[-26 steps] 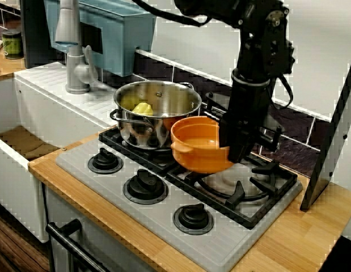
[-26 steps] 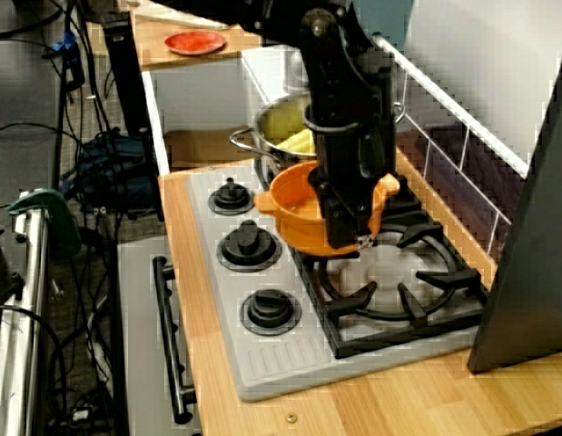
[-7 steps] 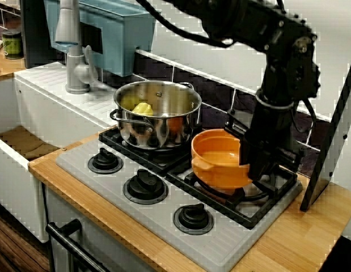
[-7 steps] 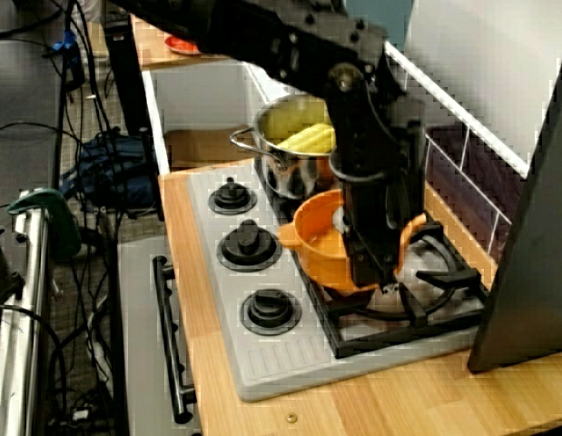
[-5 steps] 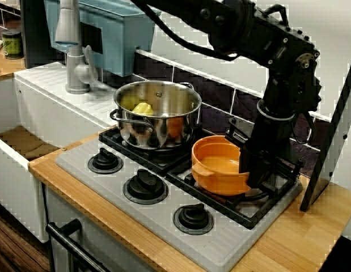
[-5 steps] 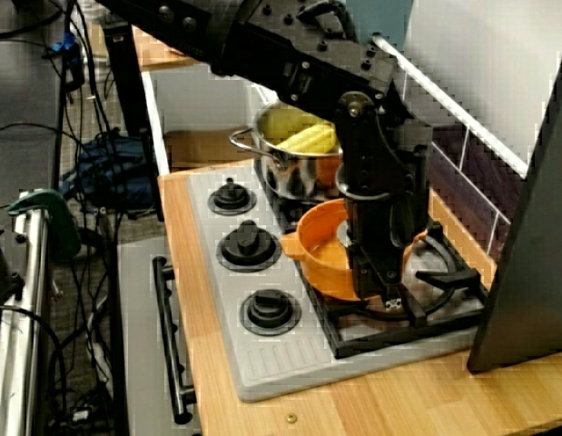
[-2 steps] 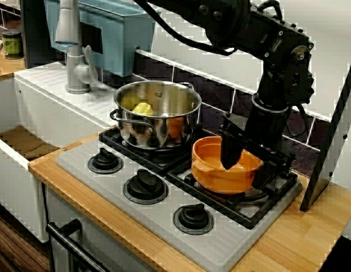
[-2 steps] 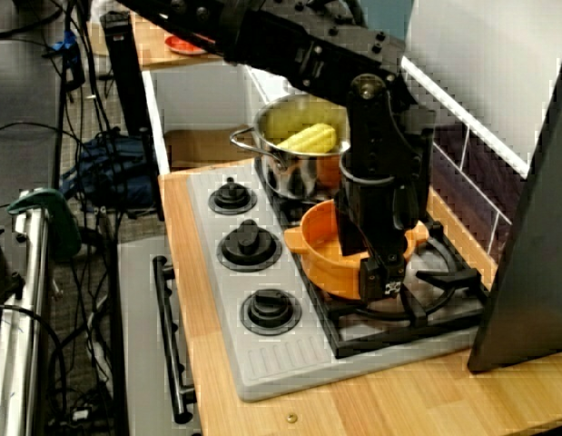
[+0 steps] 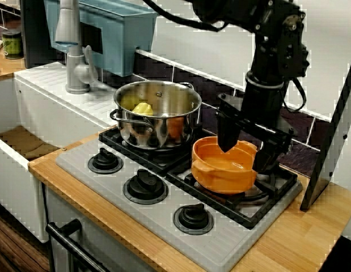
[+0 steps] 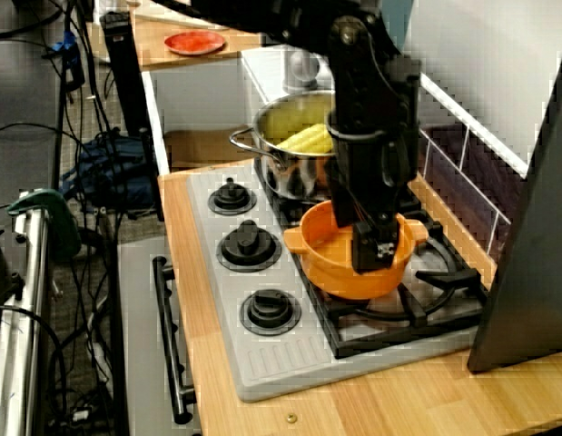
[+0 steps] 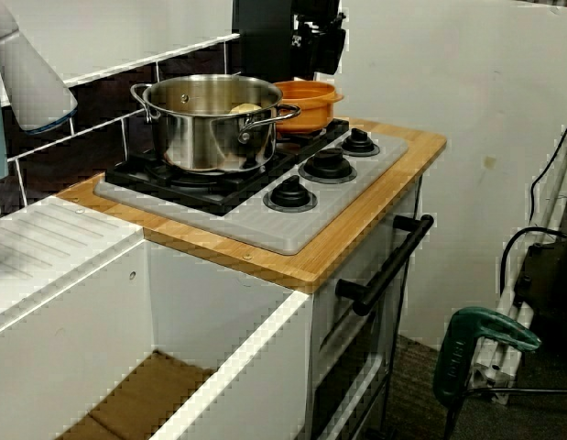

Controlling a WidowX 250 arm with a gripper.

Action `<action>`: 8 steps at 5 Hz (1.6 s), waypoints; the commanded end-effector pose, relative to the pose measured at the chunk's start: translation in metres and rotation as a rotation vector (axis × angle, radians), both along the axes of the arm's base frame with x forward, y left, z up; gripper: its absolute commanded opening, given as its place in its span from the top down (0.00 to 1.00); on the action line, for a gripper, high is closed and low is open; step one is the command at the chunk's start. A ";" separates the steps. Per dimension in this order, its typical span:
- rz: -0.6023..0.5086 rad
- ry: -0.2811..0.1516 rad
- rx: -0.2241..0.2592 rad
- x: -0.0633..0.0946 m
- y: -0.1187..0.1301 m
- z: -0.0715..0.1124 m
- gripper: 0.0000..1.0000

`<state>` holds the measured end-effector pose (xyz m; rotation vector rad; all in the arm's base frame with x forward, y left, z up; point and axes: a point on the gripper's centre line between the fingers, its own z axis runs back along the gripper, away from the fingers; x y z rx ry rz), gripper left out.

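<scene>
An orange bowl (image 9: 223, 170) sits on the right burner grate (image 9: 243, 199) of the toy stove, just right of a steel pot (image 9: 158, 113). My gripper (image 9: 247, 148) hangs open right above the bowl's far rim, one finger on each side, holding nothing. The view from the stove's right end shows the gripper (image 10: 371, 247) lifted a little over the bowl (image 10: 340, 265). The pot (image 10: 294, 150) holds a yellow corn cob (image 10: 308, 138). From the sink side, the bowl (image 11: 306, 93) shows behind the pot (image 11: 210, 119), and the gripper (image 11: 315, 46) is above it.
Three knobs (image 9: 145, 186) line the stove's front. A sink (image 9: 28, 141) and faucet (image 9: 70, 45) lie to the left. A dark panel (image 9: 334, 130) leans at the stove's right end. A red plate (image 10: 194, 41) rests on the far counter.
The bowl was carried from beside the pot to the right burner and set down. The gripper then opened, let it go and rose slightly.
</scene>
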<state>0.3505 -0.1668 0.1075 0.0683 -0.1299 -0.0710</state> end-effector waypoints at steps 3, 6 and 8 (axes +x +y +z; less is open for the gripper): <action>0.129 -0.101 -0.022 -0.012 0.072 0.053 0.00; 0.254 -0.137 -0.005 -0.011 0.121 0.056 0.00; 0.312 -0.155 0.018 -0.001 0.150 0.050 0.00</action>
